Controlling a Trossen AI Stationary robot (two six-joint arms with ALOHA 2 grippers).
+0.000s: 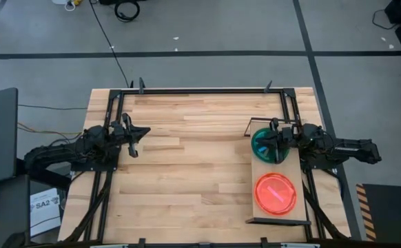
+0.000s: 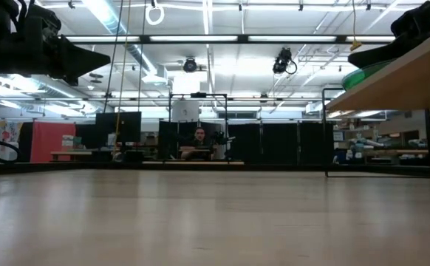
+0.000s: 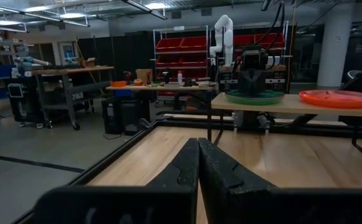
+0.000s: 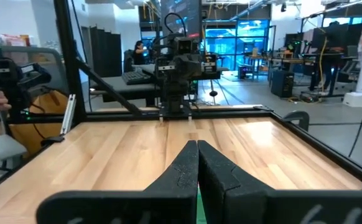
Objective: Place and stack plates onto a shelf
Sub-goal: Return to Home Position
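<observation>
Down at the far left of the high view, beside the desk (image 1: 187, 172), a white sheet (image 1: 47, 204) on the floor carries the printed letters "SA2"; no other writing can be read.

The left arm lies along the desk's left side. Its left claw (image 1: 137, 136) hangs above bare wood with its two fingers pressed together, as the left wrist view shows (image 3: 198, 163), and it grips nothing. That same view looks across the desk to red bins (image 3: 193, 43) on a rack in the room behind; what is in them cannot be told.

The middle of the desk is plain wood. In the low view a person (image 2: 199, 139) sits far back in the room.

On the right side stands the shelf (image 1: 293, 165), a light wooden board on a thin black frame, raised above the desk. It holds two things. A green plate (image 1: 261, 153) lies at its far end, and an orange plate (image 1: 276, 193) at its near end, the two close but apart. Whether more plates lie under either one cannot be told.

The right arm reaches in from the right edge. Its right claw (image 1: 266, 141) sits over the green plate, fingers closed against each other and pinching nothing (image 4: 198, 163), with a sliver of green showing beneath them.
</observation>
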